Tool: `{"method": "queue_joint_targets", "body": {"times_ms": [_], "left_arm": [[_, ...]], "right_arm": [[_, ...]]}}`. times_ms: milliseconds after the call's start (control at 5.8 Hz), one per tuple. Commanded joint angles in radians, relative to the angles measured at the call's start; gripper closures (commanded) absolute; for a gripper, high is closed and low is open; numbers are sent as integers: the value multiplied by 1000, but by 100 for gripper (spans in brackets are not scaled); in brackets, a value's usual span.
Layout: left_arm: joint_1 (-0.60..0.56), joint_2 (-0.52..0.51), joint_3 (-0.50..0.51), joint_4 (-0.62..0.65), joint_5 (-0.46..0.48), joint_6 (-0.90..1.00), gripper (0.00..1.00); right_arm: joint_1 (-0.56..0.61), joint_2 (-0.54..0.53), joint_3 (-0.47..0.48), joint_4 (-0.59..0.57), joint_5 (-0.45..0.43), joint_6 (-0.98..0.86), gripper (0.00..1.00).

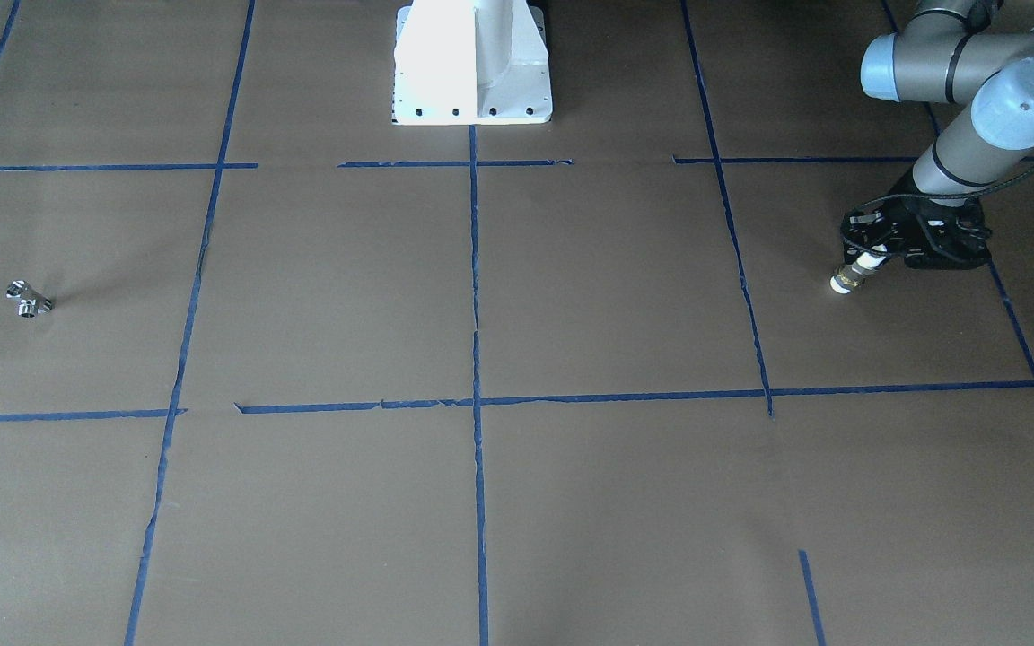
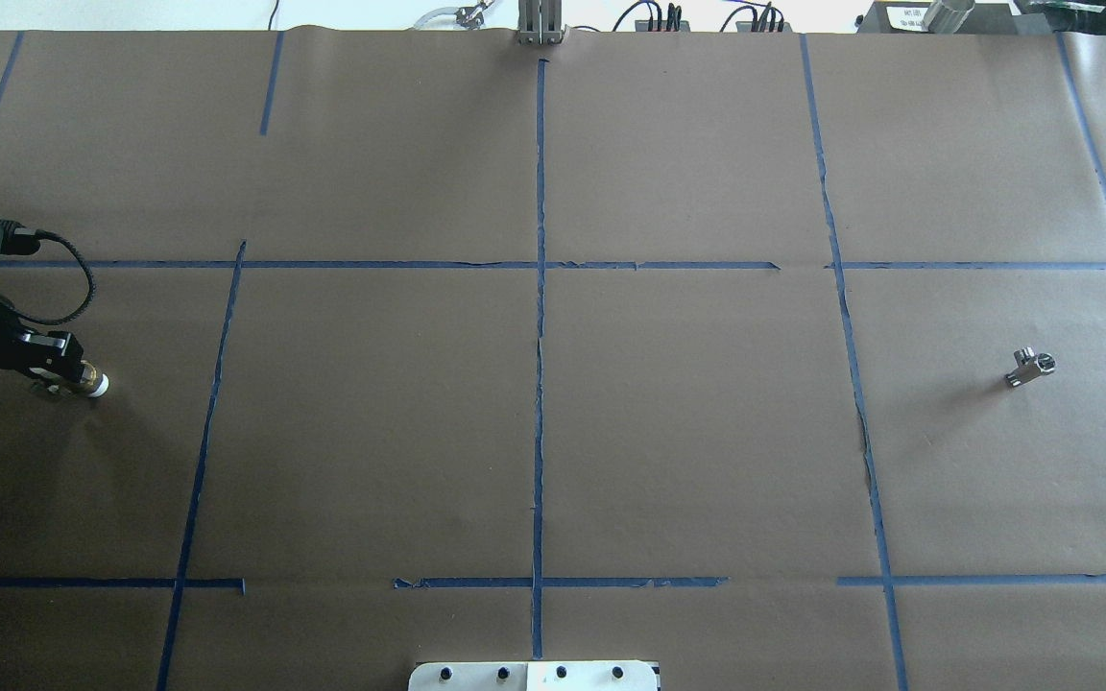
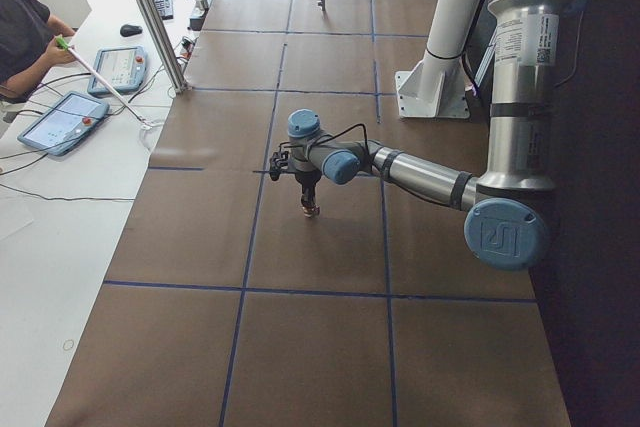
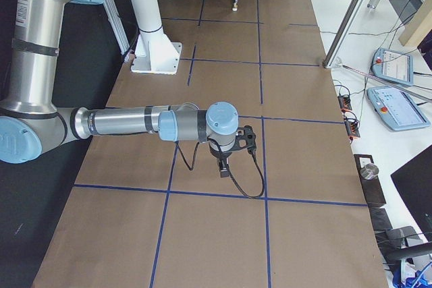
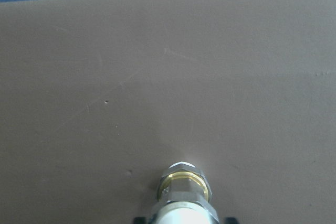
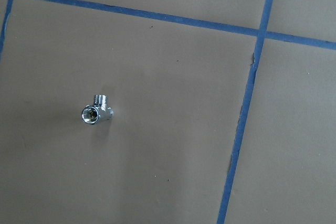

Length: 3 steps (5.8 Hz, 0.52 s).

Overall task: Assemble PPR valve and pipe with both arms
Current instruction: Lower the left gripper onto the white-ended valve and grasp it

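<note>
My left gripper (image 1: 869,258) is shut on the PPR valve (image 1: 849,276), a white-and-brass stub whose lower end points down at the brown paper. The pair shows at the left edge of the overhead view, gripper (image 2: 71,376) and valve (image 2: 92,385), and the valve fills the bottom of the left wrist view (image 5: 184,195). The pipe (image 1: 29,300), a small silver T fitting, lies alone on the other end of the table (image 2: 1029,367). It shows in the right wrist view (image 6: 97,113). My right gripper (image 4: 225,164) hangs above the table; I cannot tell if it is open.
Blue tape lines (image 2: 540,317) divide the brown paper into squares. The white robot base (image 1: 472,67) stands at mid table edge. An aluminium post (image 3: 150,17) and operator tablets (image 3: 62,119) stand beyond the far side.
</note>
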Motion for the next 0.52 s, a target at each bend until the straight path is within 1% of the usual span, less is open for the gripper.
{"method": "queue_joint_targets", "body": {"times_ms": [0,172,345], "left_arm": [[0,-12,-12,2,6,-3,100],[-5,-21,-87,18,3,-18,100],[-2,-49,-153,66,-2,-20,100]], "right_arm": [[0,0,1,0,11,0,0],[0,0,1,0,13,0,0],[0,0,1,0,13,0,0]]}}
